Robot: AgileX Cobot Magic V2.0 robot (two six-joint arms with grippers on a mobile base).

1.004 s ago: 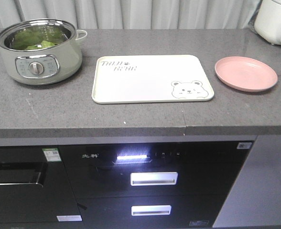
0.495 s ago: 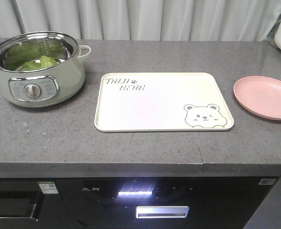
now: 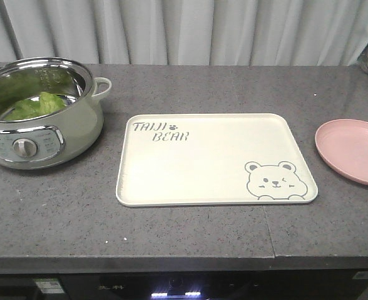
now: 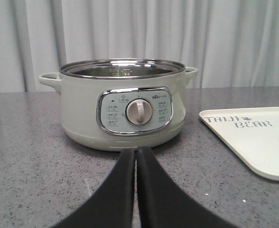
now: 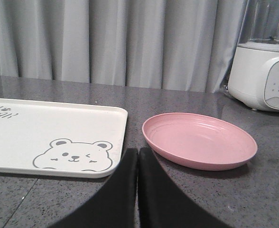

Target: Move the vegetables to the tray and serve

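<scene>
The vegetables (image 3: 37, 105), crinkly light-green lettuce, lie inside the pale-green electric pot (image 3: 43, 134) at the counter's left. The cream tray (image 3: 209, 156) with "TAIJI BEAR" lettering and a winking bear lies bare in the middle; its corner (image 4: 253, 137) and bear end (image 5: 49, 137) show in the wrist views. My left gripper (image 4: 136, 151) is shut and empty, held above counter height, short of the pot. My right gripper (image 5: 138, 151) is shut and empty, short of the tray and the pink plate (image 5: 199, 140), pointing toward the gap between them. Neither gripper shows in the front view.
The pink plate (image 3: 354, 150) lies right of the tray. A white appliance (image 5: 265, 76) stands behind it at the far right. Grey curtains hang behind the dark speckled counter (image 3: 190, 237), whose front edge runs along the bottom.
The front view has moved closer to the counter and looks down more steeply; pot, tray and plate appear larger and lower. The objects themselves have not shifted.
</scene>
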